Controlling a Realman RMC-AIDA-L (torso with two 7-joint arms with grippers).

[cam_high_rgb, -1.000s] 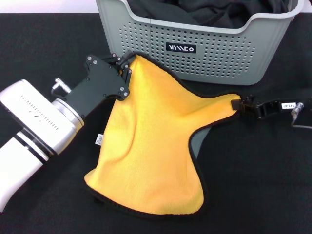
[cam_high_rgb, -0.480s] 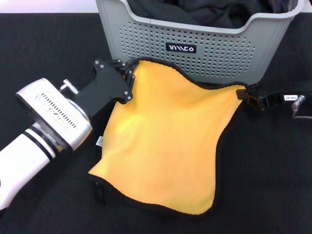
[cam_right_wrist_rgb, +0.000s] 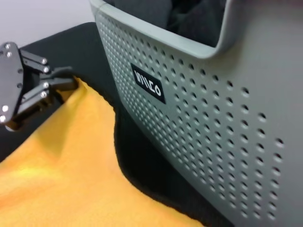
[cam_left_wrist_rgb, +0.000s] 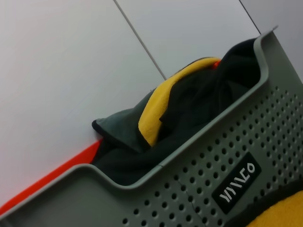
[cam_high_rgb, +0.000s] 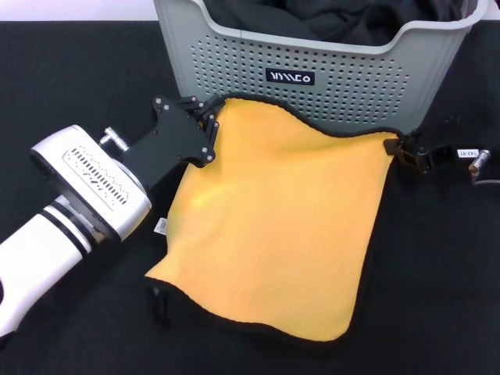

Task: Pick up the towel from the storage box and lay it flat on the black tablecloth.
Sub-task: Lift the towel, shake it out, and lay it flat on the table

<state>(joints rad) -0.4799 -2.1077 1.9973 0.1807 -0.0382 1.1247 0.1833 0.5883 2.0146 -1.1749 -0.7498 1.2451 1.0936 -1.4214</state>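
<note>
- Black tablecloth (cam_high_rgb: 70, 94) covers the counter nearly edge to edge.
- On it, the towel (cam_high_rgb: 273, 226) lies orange side up, spread just in front of the storage box (cam_high_rgb: 328, 86) (dark fabric (cam_high_rgb: 328, 19) fills the box).
- Left tool (cam_high_rgb: 209, 117) pinches the towel's far left corner, fingers closed on the dark trim.
- Right tool (cam_high_rgb: 402, 150) grips the far right corner.

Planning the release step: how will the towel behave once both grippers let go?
Probably floppy: the towel sags between the left gripper and right gripper pinching its corners. Likely light, and it should settle without sliding on the felt-like black tablecloth.
</note>
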